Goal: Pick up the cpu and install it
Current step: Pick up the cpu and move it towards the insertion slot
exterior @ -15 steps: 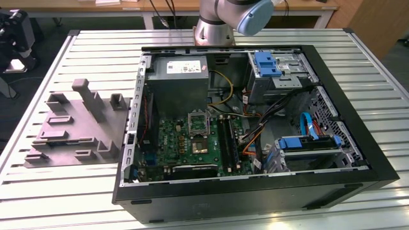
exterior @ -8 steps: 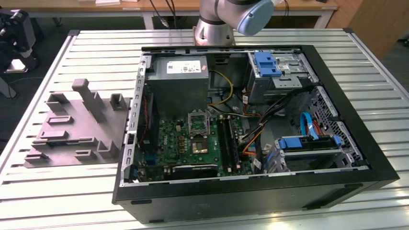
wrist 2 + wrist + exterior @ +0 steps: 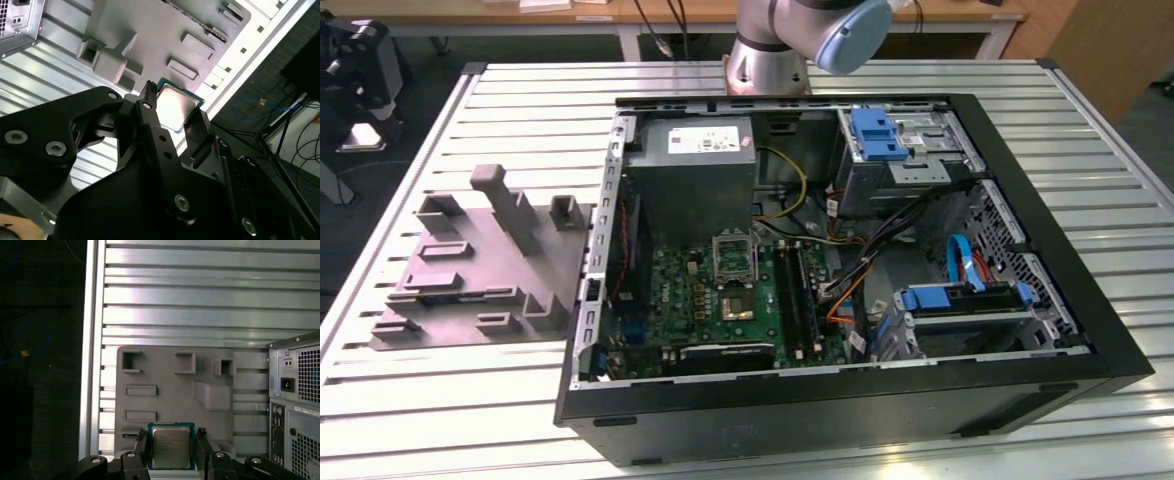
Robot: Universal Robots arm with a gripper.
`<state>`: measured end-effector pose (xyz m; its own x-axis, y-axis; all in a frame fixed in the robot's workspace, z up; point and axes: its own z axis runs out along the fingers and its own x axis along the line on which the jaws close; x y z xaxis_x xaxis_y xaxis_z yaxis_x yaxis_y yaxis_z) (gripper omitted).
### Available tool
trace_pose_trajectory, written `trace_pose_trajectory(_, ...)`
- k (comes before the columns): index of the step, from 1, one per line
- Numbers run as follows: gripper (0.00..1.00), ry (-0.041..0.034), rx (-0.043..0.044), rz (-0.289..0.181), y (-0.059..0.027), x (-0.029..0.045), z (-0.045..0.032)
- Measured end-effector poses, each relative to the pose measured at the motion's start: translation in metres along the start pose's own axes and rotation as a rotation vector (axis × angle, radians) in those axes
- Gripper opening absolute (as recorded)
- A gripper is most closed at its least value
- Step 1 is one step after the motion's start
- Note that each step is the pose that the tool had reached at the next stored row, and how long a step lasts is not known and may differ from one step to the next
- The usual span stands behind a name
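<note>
Second wrist view, gripper (image 3: 175, 106): black, closest to the lens, its two fingers (image 3: 152, 120) drawn in narrow and clamped on opposite edges of a small square chip.
cpu (image 3: 171, 447): pinched between those fingertips in both wrist views. Its silvery metal top faces the cameras and a teal-green rim shows along its sides. It is held up in the air, outside the case and off the surfaces beneath it.
grey fixture (image 3: 165, 385): directly beyond the chip in the first wrist view. It is a moulded plate with square pockets, low rectangular blocks and one wedge-shaped block. In the exterior view it lies flat just beside the case, at the exterior view's left.
table (image 3: 200, 305): ribbed aluminium slats carrying both the fixture and the case, with a long edge rail next to a dark floor.
computer case (image 3: 1014, 330): black tower lying on its side with the side panel off. The first wrist view catches its rear face, with a vented grille and a power inlet.
green circuit board (image 3: 707, 300): flat on the case floor.
socket (image 3: 734, 250): square and metal-framed, on the board between its middle and the power supply (image 3: 700, 175).
drive bays: blue brackets (image 3: 878, 135) along the case's far wall at the exterior view's right, with orange, yellow and black cables running between them and the board.
arm base (image 3: 781, 45): grey column with a pale blue cap, standing on the table behind the case.
blue cable (image 3: 30, 340): looped on the dark floor past the table edge.
</note>
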<state>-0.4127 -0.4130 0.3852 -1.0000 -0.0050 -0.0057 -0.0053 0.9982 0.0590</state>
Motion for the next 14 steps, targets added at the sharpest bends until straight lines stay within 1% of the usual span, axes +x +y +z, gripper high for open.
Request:
trace_pose_trajectory(9,0.47,0.0,0.0,0.0,-0.0001,-0.0079,0.0001)
trace_pose_trajectory(14,0.47,0.0,0.0001,0.0,-0.0001,-0.0096,0.0001)
